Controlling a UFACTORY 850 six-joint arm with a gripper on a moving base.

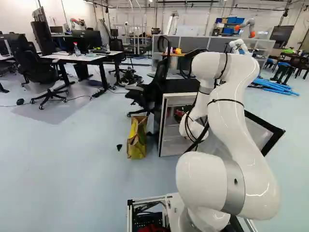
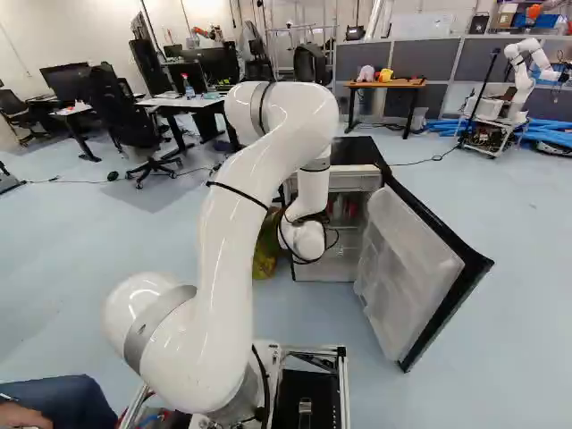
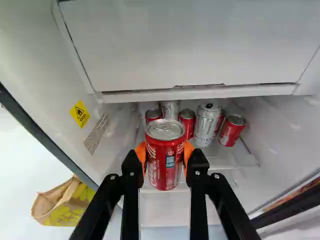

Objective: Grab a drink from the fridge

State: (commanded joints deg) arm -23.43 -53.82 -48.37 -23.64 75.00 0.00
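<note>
In the wrist view my gripper [image 3: 165, 160] is shut on a red drink can [image 3: 164, 165], an orange pad pressing each side; the can stands upright between them. Behind it, on the shelf [image 3: 215, 159] of the fridge, are several more cans, among them a white one [image 3: 205, 125] and a red one [image 3: 232, 131]. The open fridge [image 2: 344, 161] is ahead of the base, and my wrist is at its opening. In the base views I cannot clearly make out the gripper.
The fridge door [image 2: 411, 268] stands swung out to the right of the opening. A yellow and brown bag [image 1: 137, 137] sits on the floor left of the fridge. A black office chair [image 1: 149, 89] is beside it. Another robot [image 2: 523, 76] stands farther back.
</note>
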